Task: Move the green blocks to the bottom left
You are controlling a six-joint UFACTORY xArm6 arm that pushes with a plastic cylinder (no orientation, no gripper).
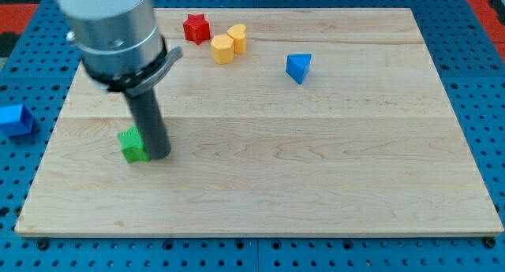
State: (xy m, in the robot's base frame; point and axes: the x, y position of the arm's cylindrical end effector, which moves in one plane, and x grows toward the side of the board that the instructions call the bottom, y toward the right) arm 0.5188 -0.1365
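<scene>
While touching green block (133, 144), my tip (160, 154) rests

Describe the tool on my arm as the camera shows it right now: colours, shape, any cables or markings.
The arm ends in a wide silvery-grey metal cylinder with a dark collar and a small grey tab on its right. From it hangs a straight dark grey rod; my tip sits against the right side of the green block. No cables or markings show.
</scene>
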